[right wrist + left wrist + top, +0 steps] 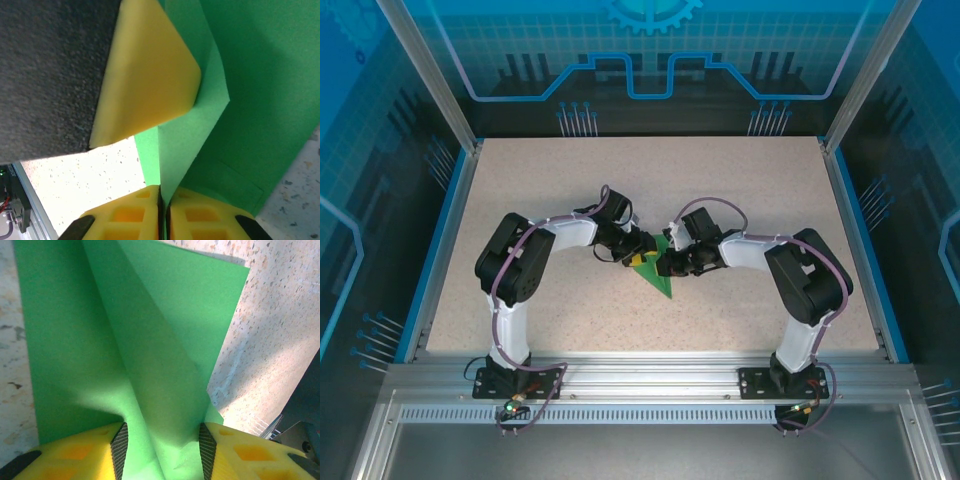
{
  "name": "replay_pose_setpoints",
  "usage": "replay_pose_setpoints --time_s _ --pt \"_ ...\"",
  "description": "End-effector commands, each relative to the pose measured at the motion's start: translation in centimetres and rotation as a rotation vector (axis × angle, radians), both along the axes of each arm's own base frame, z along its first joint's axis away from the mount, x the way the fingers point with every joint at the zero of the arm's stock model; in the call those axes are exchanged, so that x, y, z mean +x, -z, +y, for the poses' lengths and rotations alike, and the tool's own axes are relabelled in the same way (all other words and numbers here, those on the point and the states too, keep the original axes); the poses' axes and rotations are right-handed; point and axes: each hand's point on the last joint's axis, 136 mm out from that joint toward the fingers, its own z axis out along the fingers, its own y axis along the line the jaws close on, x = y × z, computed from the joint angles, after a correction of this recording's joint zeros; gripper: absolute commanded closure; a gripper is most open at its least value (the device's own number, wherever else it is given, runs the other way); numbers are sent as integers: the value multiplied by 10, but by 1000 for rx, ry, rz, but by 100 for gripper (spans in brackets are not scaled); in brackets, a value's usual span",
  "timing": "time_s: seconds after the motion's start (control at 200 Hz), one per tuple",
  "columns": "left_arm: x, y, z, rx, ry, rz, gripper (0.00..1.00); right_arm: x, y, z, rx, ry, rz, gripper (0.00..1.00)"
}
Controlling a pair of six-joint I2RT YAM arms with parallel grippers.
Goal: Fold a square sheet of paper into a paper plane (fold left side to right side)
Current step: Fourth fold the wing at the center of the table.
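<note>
The desk (pixel 740 190) is a pale speckled surface with blue strips along its left and right sides. Near its middle lies a folded green paper sheet (pixel 662 280), its pointed tip towards the near edge.

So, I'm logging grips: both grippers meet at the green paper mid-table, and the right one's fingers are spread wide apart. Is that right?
Not quite: the right gripper is shut, its fingers pinching a fold of the green paper, as the right wrist view shows. It does meet the left gripper at the paper mid-table.
</note>
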Motion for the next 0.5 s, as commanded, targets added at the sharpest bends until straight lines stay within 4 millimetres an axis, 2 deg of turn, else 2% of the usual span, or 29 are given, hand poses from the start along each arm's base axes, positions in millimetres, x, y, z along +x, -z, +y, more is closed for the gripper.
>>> replay_pose_setpoints --time_s 0.0,0.205,0.235,0.495 --pt "-12 16 10 73 -5 62 55 -3 -6 -2 17 -13 12 84" --pt "-12 17 8 71 -3 63 55 4 -33 -4 112 2 -31 71" --pt "-12 17 8 71 -4 66 55 -1 -27 -8 115 10 -10 71" --pt "-12 16 8 71 -2 62 55 11 -29 -16 179 80 29 69"
